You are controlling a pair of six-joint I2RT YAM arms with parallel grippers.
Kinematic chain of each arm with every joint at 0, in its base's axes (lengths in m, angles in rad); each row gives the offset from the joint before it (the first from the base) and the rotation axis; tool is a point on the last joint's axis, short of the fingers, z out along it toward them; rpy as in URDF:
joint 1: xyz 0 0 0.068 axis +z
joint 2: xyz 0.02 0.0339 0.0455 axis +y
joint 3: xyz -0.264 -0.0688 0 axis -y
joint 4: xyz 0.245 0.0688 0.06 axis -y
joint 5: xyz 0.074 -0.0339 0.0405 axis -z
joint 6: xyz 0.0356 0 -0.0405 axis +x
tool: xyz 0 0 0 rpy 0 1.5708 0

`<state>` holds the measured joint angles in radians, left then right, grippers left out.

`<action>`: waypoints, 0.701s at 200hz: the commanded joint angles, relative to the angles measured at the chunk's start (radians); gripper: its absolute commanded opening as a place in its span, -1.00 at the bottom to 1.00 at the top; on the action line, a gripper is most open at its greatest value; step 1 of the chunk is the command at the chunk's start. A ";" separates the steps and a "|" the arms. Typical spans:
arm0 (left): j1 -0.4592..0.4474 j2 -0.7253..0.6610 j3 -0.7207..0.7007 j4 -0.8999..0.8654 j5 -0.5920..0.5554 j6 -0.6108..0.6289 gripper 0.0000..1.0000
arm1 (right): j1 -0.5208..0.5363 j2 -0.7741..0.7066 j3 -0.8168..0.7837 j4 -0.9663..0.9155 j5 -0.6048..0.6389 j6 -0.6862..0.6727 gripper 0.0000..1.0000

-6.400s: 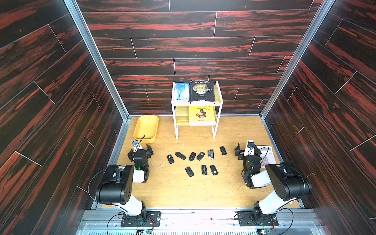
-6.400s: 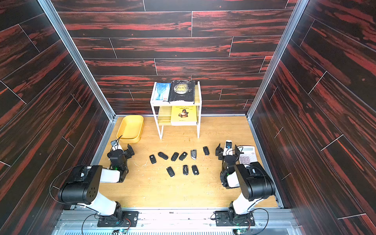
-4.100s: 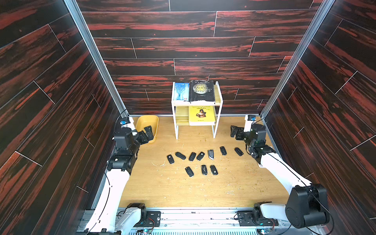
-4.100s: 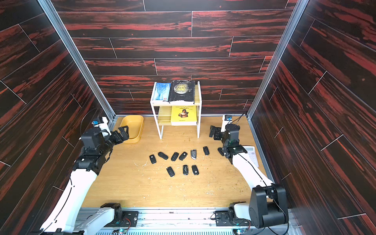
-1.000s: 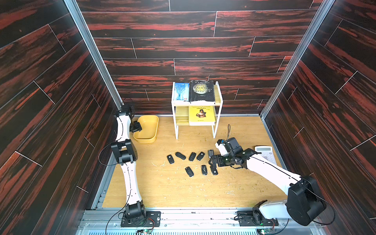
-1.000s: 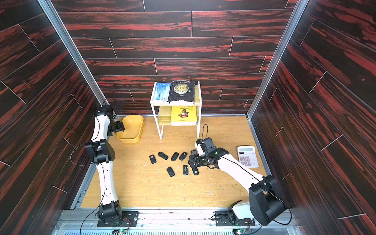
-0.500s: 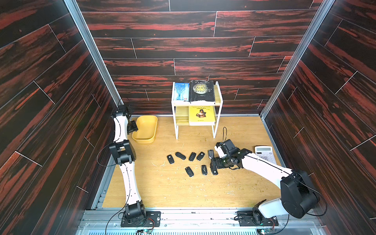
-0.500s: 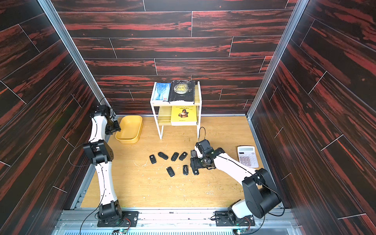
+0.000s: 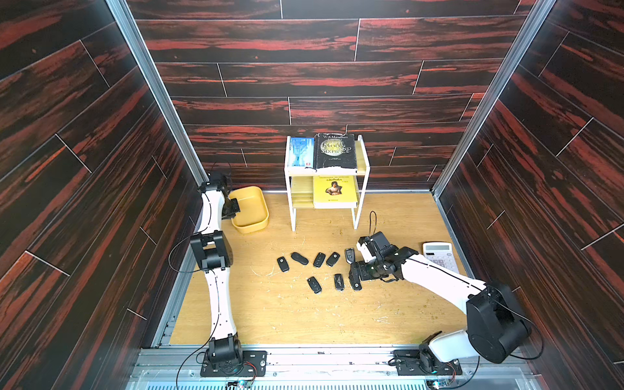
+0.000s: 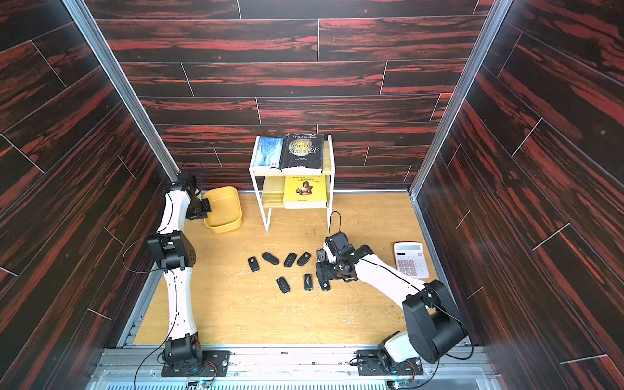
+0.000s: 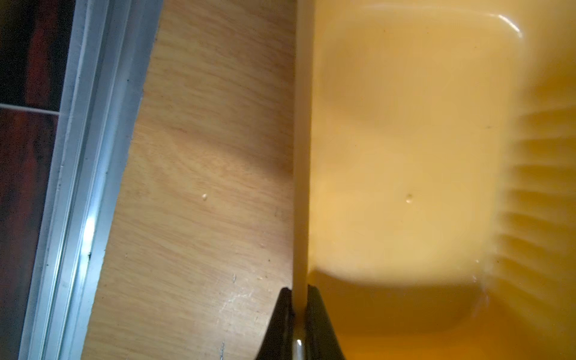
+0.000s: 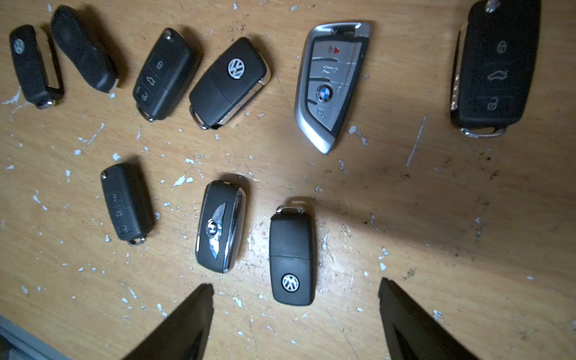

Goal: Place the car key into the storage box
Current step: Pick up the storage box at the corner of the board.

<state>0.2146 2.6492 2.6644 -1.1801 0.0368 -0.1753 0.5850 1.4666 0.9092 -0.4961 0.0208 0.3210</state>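
Observation:
The yellow storage box (image 9: 253, 216) (image 10: 225, 217) stands at the back left of the table. My left gripper (image 9: 236, 207) (image 10: 207, 206) is shut on its left rim. In the left wrist view the thin rim (image 11: 301, 187) runs between the two closed fingertips of the left gripper (image 11: 300, 296). Several car keys lie in two rows mid-table. My right gripper (image 9: 354, 278) (image 12: 296, 285) hovers open just over the front-right key, a black VW fob (image 12: 291, 258) (image 10: 325, 286), whose end lies between the fingers without touching them.
A white two-tier shelf (image 9: 326, 179) with books stands at the back centre. A calculator (image 9: 439, 258) lies by the right wall. A silver BMW fob (image 12: 330, 84) and a large black fob (image 12: 495, 65) lie just beyond the VW fob.
My left gripper has closed onto the storage box's rim. The right gripper has swung far in from the right to over the front row of keys and stays open.

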 commanded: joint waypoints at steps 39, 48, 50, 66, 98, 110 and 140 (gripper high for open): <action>-0.008 -0.072 -0.083 -0.042 -0.020 0.011 -0.98 | 0.009 -0.018 0.007 -0.010 -0.001 0.003 0.76; -0.009 -0.090 -0.108 -0.044 -0.019 0.012 -0.99 | 0.009 -0.019 0.008 -0.008 -0.003 0.003 0.76; -0.010 -0.093 -0.115 -0.044 -0.019 0.012 -0.99 | 0.009 -0.019 0.008 -0.008 -0.004 0.003 0.76; -0.013 -0.127 -0.167 -0.047 -0.027 0.013 -0.99 | 0.009 -0.019 0.009 -0.006 -0.007 0.001 0.77; -0.029 -0.219 -0.358 -0.031 -0.003 0.007 -1.00 | 0.009 -0.028 0.012 -0.003 -0.011 0.000 0.77; -0.038 -0.274 -0.458 0.008 -0.004 0.000 -1.00 | 0.009 -0.031 0.014 -0.004 -0.013 0.001 0.77; -0.045 -0.426 -0.702 0.107 0.013 -0.040 -0.97 | 0.009 -0.041 0.013 -0.003 -0.021 0.001 0.77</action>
<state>0.1825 2.3394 2.1189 -1.0698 0.0269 -0.1902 0.5854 1.4487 0.9096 -0.4931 0.0147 0.3206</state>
